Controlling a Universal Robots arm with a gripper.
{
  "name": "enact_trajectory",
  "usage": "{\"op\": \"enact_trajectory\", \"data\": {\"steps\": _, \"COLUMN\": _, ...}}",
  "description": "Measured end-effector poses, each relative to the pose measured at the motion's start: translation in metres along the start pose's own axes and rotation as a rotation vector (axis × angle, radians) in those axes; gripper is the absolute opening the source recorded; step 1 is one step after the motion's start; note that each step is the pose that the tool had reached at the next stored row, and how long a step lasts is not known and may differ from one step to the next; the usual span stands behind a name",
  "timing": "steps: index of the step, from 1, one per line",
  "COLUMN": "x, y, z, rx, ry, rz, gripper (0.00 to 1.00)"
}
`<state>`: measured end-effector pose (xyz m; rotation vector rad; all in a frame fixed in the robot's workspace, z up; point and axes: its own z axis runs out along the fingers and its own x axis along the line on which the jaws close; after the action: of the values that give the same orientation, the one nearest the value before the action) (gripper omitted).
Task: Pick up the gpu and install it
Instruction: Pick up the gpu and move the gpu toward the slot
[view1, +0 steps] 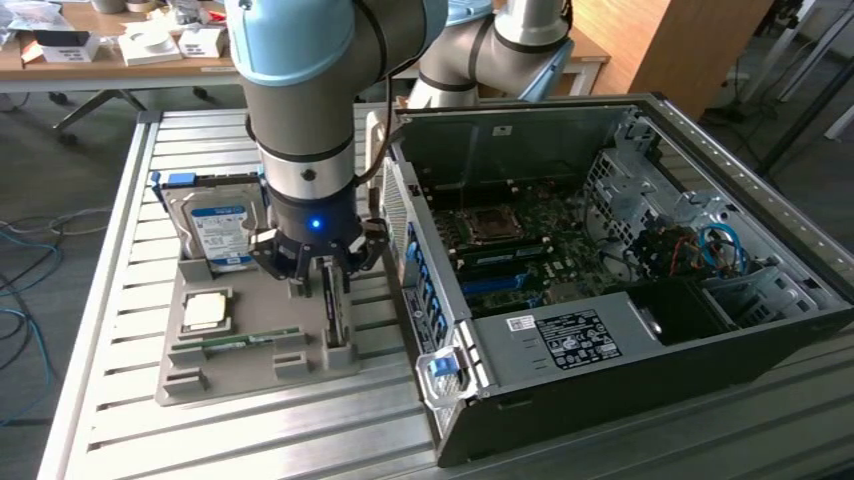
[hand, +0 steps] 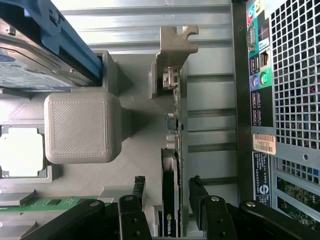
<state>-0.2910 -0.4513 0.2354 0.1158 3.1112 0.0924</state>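
The gpu (hand: 172, 145) stands on edge in a slot of the grey holder (hand: 135, 125), seen edge-on as a thin, mostly black card with its pale metal bracket (hand: 174, 47) at one end. My gripper (hand: 167, 184) is open and straddles the card, one black finger (hand: 139, 186) on each side with a gap to the board. In the exterior view the gripper (view1: 324, 278) hangs straight down over the gpu (view1: 332, 318), beside the open computer case (view1: 601, 260).
The grey holder (view1: 254, 372) also carries a hard drive (view1: 220, 225) in a blue frame, a processor (view1: 204, 312) and a green memory strip (view1: 240, 340). The case's rear panel (hand: 280, 100) stands close beside the card. Everything rests on a slatted metal table (view1: 174, 440).
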Motion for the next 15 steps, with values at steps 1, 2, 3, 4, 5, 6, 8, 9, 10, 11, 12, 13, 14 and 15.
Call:
{"op": "enact_trajectory", "data": {"steps": 1, "x": 0.0001, "y": 0.0000, "z": 0.0001, "rx": 0.0001, "ry": 0.0001, "rz": 0.000, "gripper": 0.49}}
{"op": "enact_trajectory", "data": {"steps": 2, "x": 0.0000, "y": 0.0000, "z": 0.0003, "rx": 0.0001, "ry": 0.0002, "rz": 0.000, "gripper": 0.49}}
{"op": "enact_trajectory", "data": {"steps": 3, "x": -0.0001, "y": 0.0001, "z": 0.0006, "rx": 0.0001, "ry": 0.0000, "rz": 0.000, "gripper": 0.49}}
{"op": "enact_trajectory", "data": {"steps": 4, "x": -0.0002, "y": 0.0001, "z": 0.0009, "rx": 0.0001, "ry": 0.0001, "rz": 0.000, "gripper": 0.49}}
{"op": "enact_trajectory", "data": {"steps": 5, "x": -0.0002, "y": 0.0001, "z": 0.0009, "rx": 0.0002, "ry": 0.0002, "rz": 0.000, "gripper": 0.49}}
{"op": "enact_trajectory", "data": {"steps": 6, "x": -0.0003, "y": 0.0001, "z": 0.0010, "rx": 0.0002, "ry": 0.0002, "rz": 0.000, "gripper": 0.49}}
{"op": "enact_trajectory", "data": {"steps": 8, "x": -0.0012, "y": 0.0001, "z": 0.0014, "rx": -0.0001, "ry": -0.0001, "rz": 0.000, "gripper": 0.49}}
{"op": "enact_trajectory", "data": {"steps": 9, "x": -0.0019, "y": 0.0002, "z": 0.0016, "rx": -0.0002, "ry": -0.0001, "rz": 0.000, "gripper": 0.49}}
{"op": "enact_trajectory", "data": {"steps": 10, "x": -0.0023, "y": 0.0002, "z": 0.0016, "rx": -0.0001, "ry": -0.0001, "rz": 0.000, "gripper": 0.49}}
{"op": "enact_trajectory", "data": {"steps": 11, "x": -0.0022, "y": 0.0002, "z": 0.0016, "rx": -0.0001, "ry": 0.0000, "rz": 0.000, "gripper": 0.49}}
{"op": "enact_trajectory", "data": {"steps": 12, "x": -0.0022, "y": 0.0002, "z": 0.0016, "rx": 0.0001, "ry": 0.0001, "rz": 0.000, "gripper": 0.49}}
{"op": "enact_trajectory", "data": {"steps": 13, "x": -0.0023, "y": 0.0002, "z": 0.0015, "rx": 0.0002, "ry": 0.0001, "rz": 0.000, "gripper": 0.49}}
{"op": "enact_trajectory", "data": {"steps": 14, "x": -0.0023, "y": 0.0002, "z": 0.0015, "rx": 0.0002, "ry": 0.0001, "rz": 0.000, "gripper": 0.49}}
{"op": "enact_trajectory", "data": {"steps": 15, "x": -0.0023, "y": 0.0002, "z": 0.0016, "rx": 0.0001, "ry": 0.0001, "rz": 0.000, "gripper": 0.49}}
